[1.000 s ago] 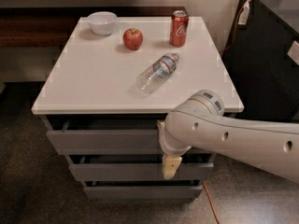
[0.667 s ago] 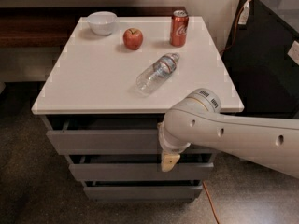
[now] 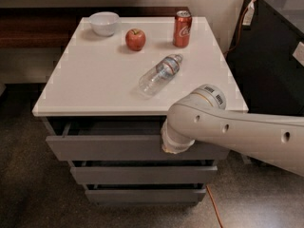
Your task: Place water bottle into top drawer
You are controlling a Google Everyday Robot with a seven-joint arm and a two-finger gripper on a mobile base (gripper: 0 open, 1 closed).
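- Clear plastic caught our eye first — the water bottle [image 3: 160, 74] lay on its side on the white tabletop [image 3: 90, 84], cap pointing toward the red soda can [image 3: 182, 29], well apart from the arm.
- We saw the top drawer [image 3: 107, 147] pulled out a little, with a dark gap under the tabletop's edge.
- We found the gripper [image 3: 175, 145] low at that drawer's front, right of centre — whether it was spread or closed we could not tell.
- An apple [image 3: 135, 39] and a white bowl [image 3: 104, 23] sat at the far side.
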